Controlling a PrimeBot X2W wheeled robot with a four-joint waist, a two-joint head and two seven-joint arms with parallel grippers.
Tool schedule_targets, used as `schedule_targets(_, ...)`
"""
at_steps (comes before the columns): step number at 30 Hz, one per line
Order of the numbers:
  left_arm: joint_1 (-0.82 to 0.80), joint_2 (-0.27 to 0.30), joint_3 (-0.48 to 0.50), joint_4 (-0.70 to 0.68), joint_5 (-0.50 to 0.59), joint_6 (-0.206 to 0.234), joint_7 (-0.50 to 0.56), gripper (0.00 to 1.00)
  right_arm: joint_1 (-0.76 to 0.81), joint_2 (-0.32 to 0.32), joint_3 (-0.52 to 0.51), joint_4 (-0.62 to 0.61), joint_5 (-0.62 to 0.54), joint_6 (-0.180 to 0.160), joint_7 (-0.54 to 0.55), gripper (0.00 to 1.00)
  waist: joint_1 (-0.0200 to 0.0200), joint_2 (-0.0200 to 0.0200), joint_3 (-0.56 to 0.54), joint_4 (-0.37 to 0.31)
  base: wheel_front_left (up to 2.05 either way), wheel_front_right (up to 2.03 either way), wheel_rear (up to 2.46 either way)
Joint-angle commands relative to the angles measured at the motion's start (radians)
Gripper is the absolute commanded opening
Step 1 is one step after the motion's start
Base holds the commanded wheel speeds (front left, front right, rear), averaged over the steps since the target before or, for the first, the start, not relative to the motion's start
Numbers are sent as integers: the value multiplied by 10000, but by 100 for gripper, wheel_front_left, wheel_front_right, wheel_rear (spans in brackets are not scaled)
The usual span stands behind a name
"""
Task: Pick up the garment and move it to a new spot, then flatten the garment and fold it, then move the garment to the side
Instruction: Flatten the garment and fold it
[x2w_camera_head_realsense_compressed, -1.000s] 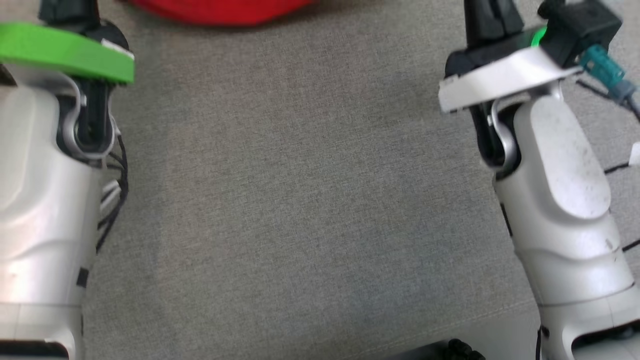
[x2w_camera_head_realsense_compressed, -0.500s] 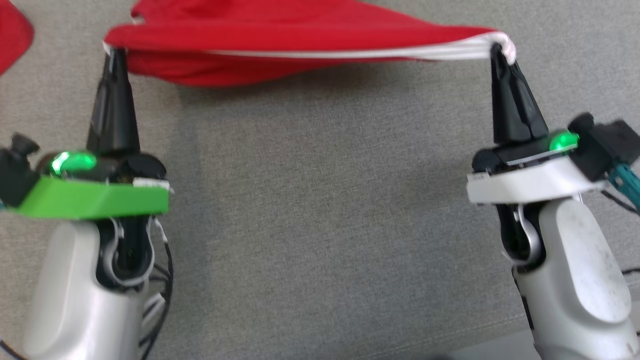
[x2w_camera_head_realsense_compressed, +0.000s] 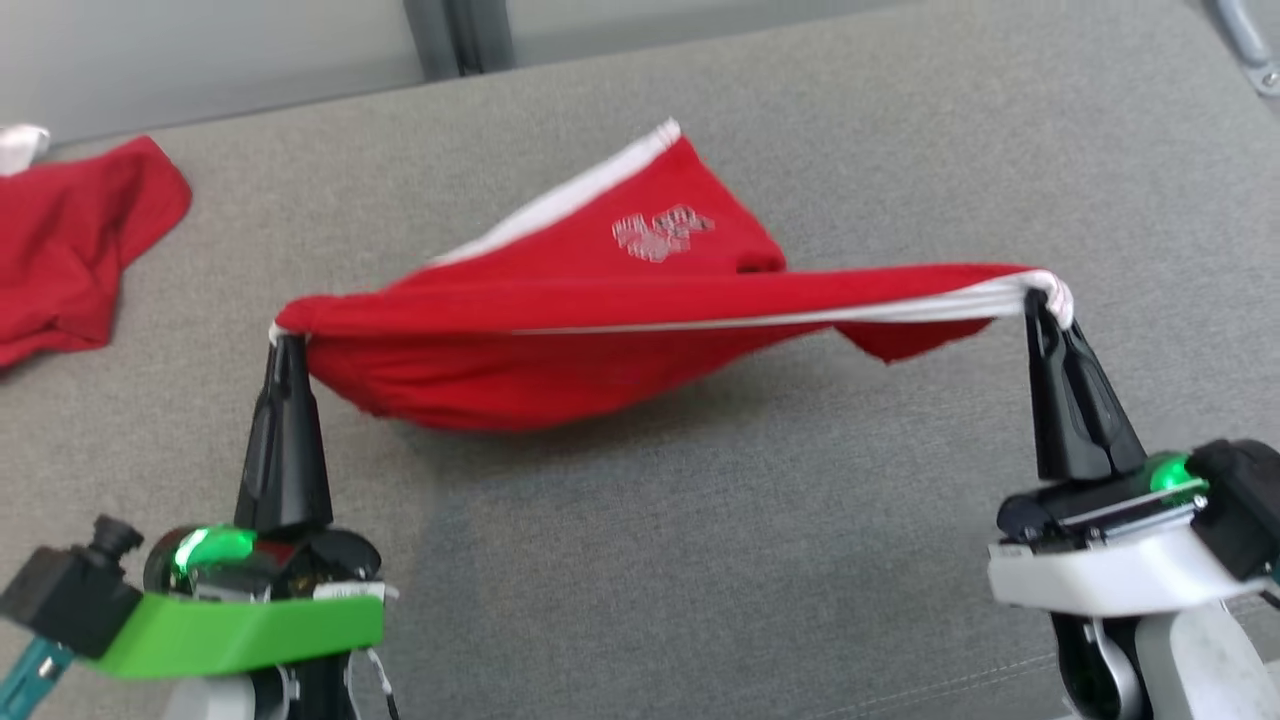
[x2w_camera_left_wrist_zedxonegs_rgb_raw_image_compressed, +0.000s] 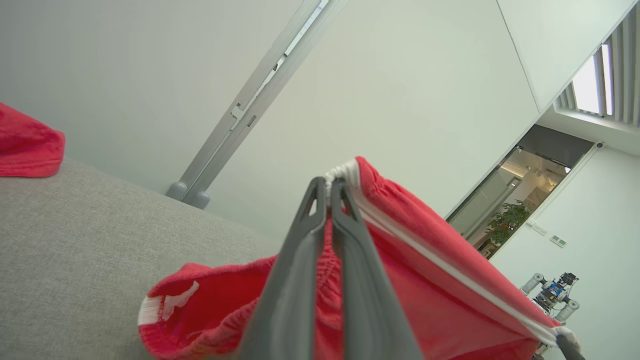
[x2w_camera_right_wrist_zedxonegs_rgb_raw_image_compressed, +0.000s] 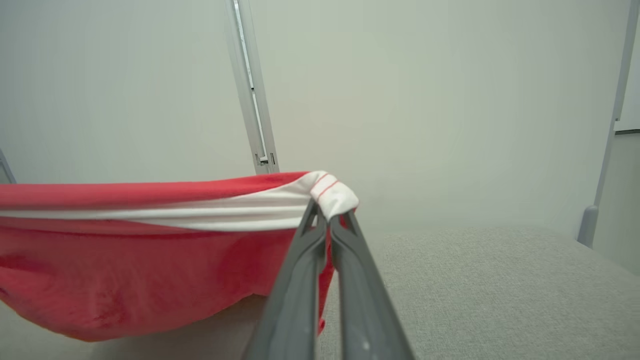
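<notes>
- The left hand (x2w_camera_head_realsense_compressed: 288, 345) was seen at the lower left of the head view. Its two dark fingers were pressed together and clamped on one end of the red garment (x2w_camera_head_realsense_compressed: 600, 345).
- The right hand (x2w_camera_head_realsense_compressed: 1042, 305) was seen at the lower right. Its fingers were likewise closed tight on the garment's other end, where the white band (x2w_camera_head_realsense_compressed: 930, 308) was bunched over the tips.
- The garment was held stretched between the two hands, with its upper edge drawn into a nearly straight line. The cloth below that edge sagged in a belly toward the grey bench (x2w_camera_head_realsense_compressed: 700, 560).
- Whether the lowest fold touched the bench could not be told.
- A farther part of the garment, marked with a pale printed logo (x2w_camera_head_realsense_compressed: 660, 235) and edged by a white stripe (x2w_camera_head_realsense_compressed: 560, 205), appeared to lie on the bench beyond the stretched edge.
- A second red cloth (x2w_camera_head_realsense_compressed: 70, 250) was found crumpled at the far left of the bench, well apart from the held garment.
- In the left wrist view, the gathered edge of the garment (x2w_camera_left_wrist_zedxonegs_rgb_raw_image_compressed: 415, 260) was pinched at the tips of the left hand (x2w_camera_left_wrist_zedxonegs_rgb_raw_image_compressed: 330, 187).
- In the right wrist view, a white hem with two thin red lines was folded over the tips of the right hand (x2w_camera_right_wrist_zedxonegs_rgb_raw_image_compressed: 327, 217). The red cloth (x2w_camera_right_wrist_zedxonegs_rgb_raw_image_compressed: 125, 260) was hung off to that view's left.
- A pale wall (x2w_camera_right_wrist_zedxonegs_rgb_raw_image_compressed: 450, 100) with a grey upright post (x2w_camera_right_wrist_zedxonegs_rgb_raw_image_compressed: 250, 85) was seen behind the bench.
</notes>
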Motion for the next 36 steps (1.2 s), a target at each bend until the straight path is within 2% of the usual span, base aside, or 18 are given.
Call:
schedule_targets(1,387,21,116,-181,48,40,-65,0,390,-148,-90,-217,-90,-45,-31,0,1,-1,-662,-102,0,0,0)
schedule_targets(8,1899,-168,35,-682,-9,40,-64,0,1665,-334,-83,-766,-169,-45,299,0,1,-1,-769,66,0,0,0)
schedule_targets(16,2271,-352,-353,386,-193,40,-64,0,1679,-382,-127,391,186,-45,348,0,1,-1,-512,731,0,0,0)
schedule_targets(24,1142,-462,-366,2296,-895,42,-69,0,249,-968,42,2039,370,-46,482,0,1,-1,-39,1375,0,0,0)
schedule_targets(29,-164,-461,-446,3576,-1825,544,-78,0,-1205,-1494,492,3063,532,-71,796,0,1,-1,389,1702,0,0,0)
schedule_targets(36,-1761,-465,-1086,4829,-2167,1154,-72,0,-3313,-2204,1523,4548,733,-63,1396,0,1,-1,932,2032,0,0,0)
